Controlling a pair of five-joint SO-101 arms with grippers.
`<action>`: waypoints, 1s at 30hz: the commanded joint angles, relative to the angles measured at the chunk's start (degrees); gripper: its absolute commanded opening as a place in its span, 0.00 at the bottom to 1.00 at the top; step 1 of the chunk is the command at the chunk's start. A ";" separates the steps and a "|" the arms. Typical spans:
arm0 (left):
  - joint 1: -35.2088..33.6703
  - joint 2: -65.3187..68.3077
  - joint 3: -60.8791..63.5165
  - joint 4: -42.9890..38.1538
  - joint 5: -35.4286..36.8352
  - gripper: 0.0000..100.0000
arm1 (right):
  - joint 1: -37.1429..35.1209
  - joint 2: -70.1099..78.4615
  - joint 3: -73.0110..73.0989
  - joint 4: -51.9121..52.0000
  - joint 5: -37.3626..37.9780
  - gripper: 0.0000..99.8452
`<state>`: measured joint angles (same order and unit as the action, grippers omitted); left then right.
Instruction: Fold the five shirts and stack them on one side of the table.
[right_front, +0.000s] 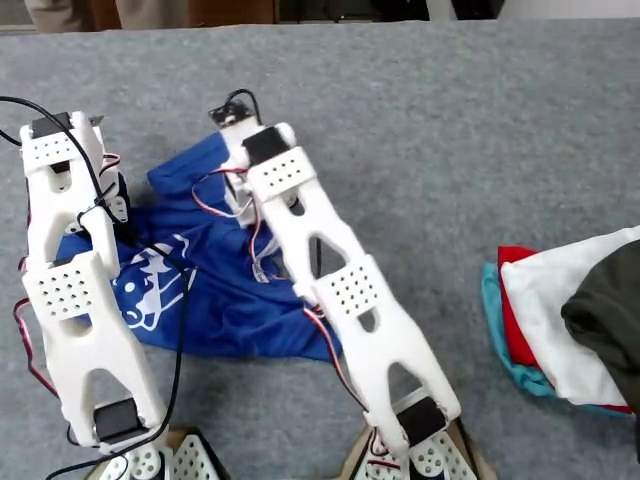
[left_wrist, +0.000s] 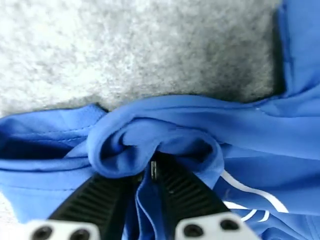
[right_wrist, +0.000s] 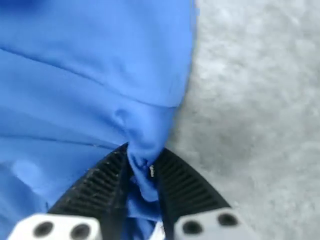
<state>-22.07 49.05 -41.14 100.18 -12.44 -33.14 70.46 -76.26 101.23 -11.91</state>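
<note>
A blue shirt (right_front: 215, 290) with a white print lies crumpled on the grey table between the two white arms. My left gripper (left_wrist: 151, 172) is shut on a bunched fold of the blue shirt (left_wrist: 165, 135) near its far left edge. My right gripper (right_wrist: 142, 172) is shut on a pinch of the blue shirt (right_wrist: 100, 65) at its far right edge, beside bare carpet. From above, the left arm (right_front: 70, 260) stands over the shirt's left side and the right arm (right_front: 320, 260) crosses its right side.
A pile of other shirts (right_front: 570, 320), white, red, teal and dark green, lies at the right edge of the grey table (right_front: 450, 130). Arm cables (right_front: 180, 330) trail over the blue shirt.
</note>
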 joint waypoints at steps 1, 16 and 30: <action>-0.26 -4.35 0.09 0.62 -0.35 0.02 | 2.95 -12.26 13.23 1.32 -0.70 0.00; 5.01 -4.35 8.79 0.62 -0.35 0.02 | 4.00 -46.29 66.15 -0.44 9.32 0.08; 4.48 -4.35 8.70 0.62 -0.35 0.02 | 8.92 -45.58 38.29 -3.08 13.01 0.27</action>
<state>-17.05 46.86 -32.62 100.26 -12.35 -24.70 25.98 -28.97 100.35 1.54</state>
